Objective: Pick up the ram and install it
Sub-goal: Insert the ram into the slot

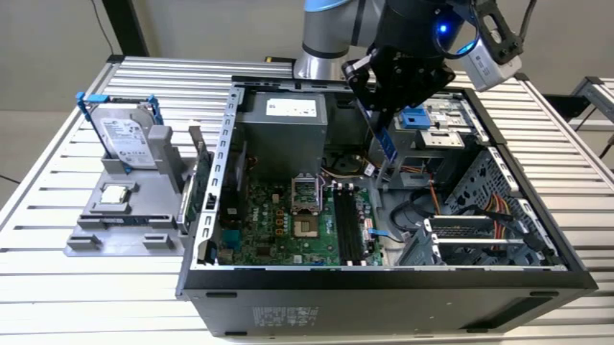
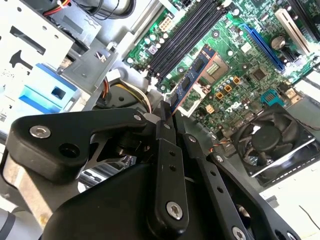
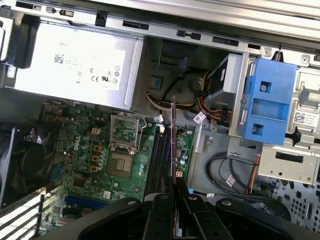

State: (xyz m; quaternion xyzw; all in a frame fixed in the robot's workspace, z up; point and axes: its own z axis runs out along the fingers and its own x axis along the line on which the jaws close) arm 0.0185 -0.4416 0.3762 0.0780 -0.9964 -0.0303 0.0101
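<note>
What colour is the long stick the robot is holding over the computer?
Dark blue with black chips. The ram shows best in the second wrist view.

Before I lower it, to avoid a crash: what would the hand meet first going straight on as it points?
The ram in the hand leads and would probably reach the black memory slots first, though depth is unclear.

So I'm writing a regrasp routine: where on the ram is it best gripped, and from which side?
Probably across its two flat faces near the upper end, coming from above, as the gripper holds the ram now. The stick is thin and hangs over the motherboard's memory slots, so fingers meet broad faces and its lower part stays free.
</note>
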